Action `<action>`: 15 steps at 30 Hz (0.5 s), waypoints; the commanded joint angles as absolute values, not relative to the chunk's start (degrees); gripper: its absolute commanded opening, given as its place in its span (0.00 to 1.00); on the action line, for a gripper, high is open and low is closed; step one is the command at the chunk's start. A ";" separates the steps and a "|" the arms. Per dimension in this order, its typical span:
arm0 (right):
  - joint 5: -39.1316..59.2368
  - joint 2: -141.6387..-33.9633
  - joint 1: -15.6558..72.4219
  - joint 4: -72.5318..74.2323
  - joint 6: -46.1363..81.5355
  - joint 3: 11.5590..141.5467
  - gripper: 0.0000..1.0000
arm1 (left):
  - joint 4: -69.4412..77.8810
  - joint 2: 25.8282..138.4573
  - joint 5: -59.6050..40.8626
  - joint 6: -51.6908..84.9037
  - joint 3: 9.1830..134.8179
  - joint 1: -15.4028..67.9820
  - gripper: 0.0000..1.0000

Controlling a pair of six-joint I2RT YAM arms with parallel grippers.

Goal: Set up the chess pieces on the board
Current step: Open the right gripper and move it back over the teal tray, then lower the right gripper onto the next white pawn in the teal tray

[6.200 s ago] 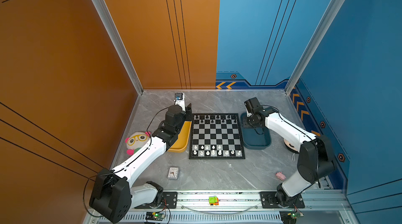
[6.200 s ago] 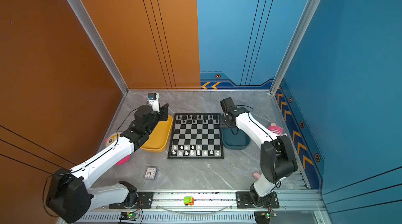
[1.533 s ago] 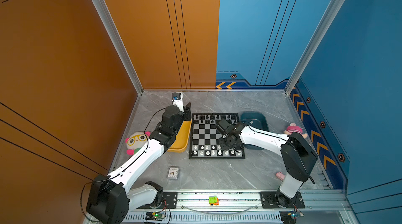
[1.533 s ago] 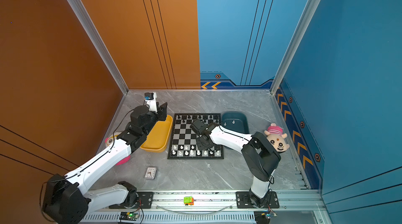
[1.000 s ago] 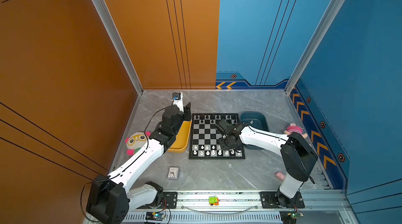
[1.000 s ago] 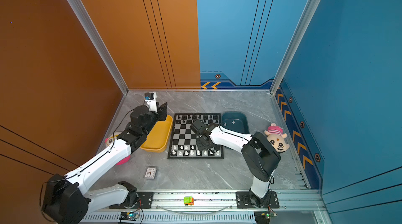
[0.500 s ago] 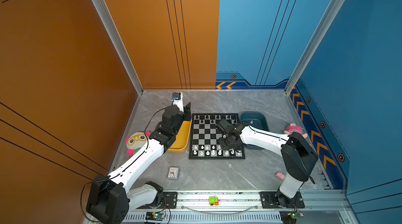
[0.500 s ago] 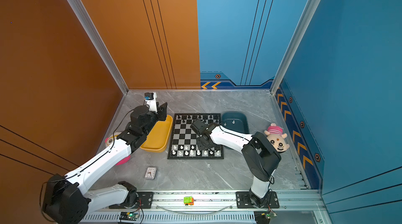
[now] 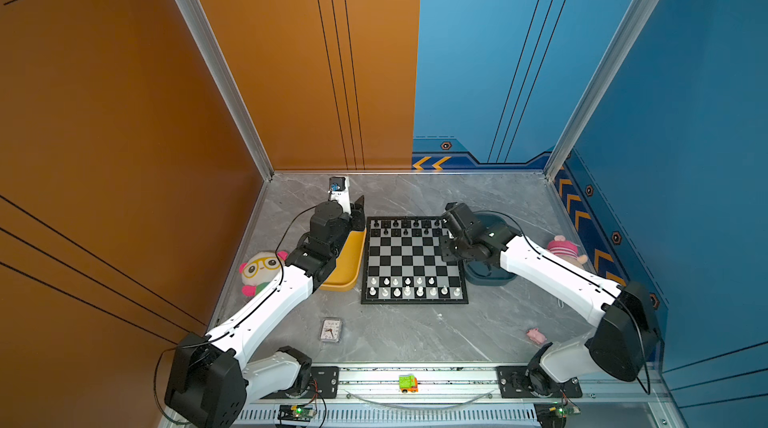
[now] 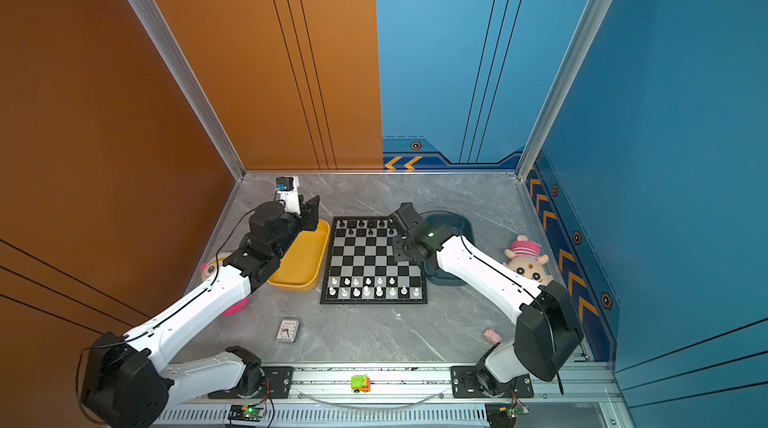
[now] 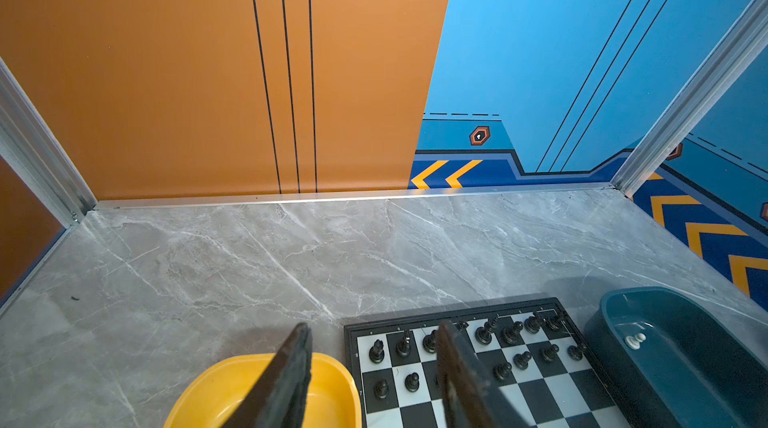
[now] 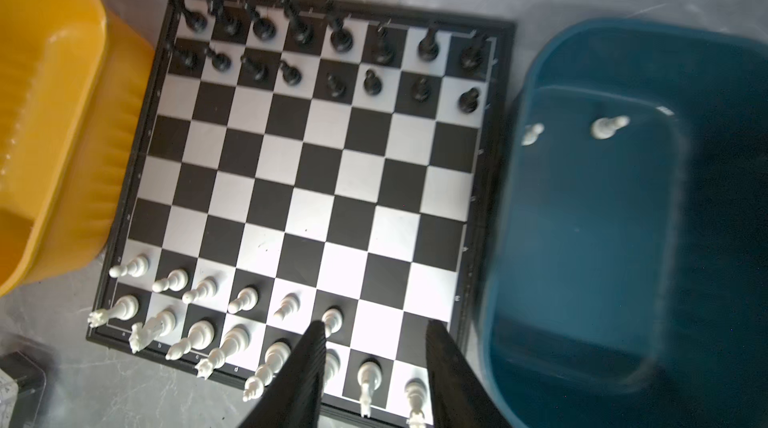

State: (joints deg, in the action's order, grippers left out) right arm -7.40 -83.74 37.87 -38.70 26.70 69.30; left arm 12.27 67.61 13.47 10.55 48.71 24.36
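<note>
We see the chessboard [image 9: 407, 257] lying flat on the grey marble bench [image 9: 415, 334], a little below the middle of the frame in both top views. The black pieces [image 12: 301, 33] fill the two rows at its upper edge, all sixteen upright. The white pieces [image 12: 245, 299] stand at its lower edge: eight in the last row and six pawns in the row before it, toward the left side.

A yellow tray [image 9: 349, 264] lies just beside the left edge of the chessboard, and a dark teal tray [image 10: 453, 222] just beside the right edge. In the dark teal tray one white pawn [image 12: 609, 126] lies on its side. Near the tray wall there is a second pale shape [image 12: 532, 133]; we cannot tell if it is another pawn or a reflection.

The right hand [image 12: 376, 323] hangs above the right edge of the chessboard. Its fingers are spread apart and they hold nothing. The left hand [image 11: 374, 324] is raised over the far end of the yellow tray, beside the upper left corner of the chessboard. Its fingers are spread too, with nothing between them.

A small clock [image 9: 331, 329] lies on the bench below the yellow tray, and a pink toy pig [image 9: 536, 335] lies at the lower right.
</note>
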 commanded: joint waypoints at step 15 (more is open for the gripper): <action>-6.28 -88.83 18.07 -35.57 19.48 67.99 0.40 | 13.05 67.47 13.18 10.95 47.98 23.91 0.50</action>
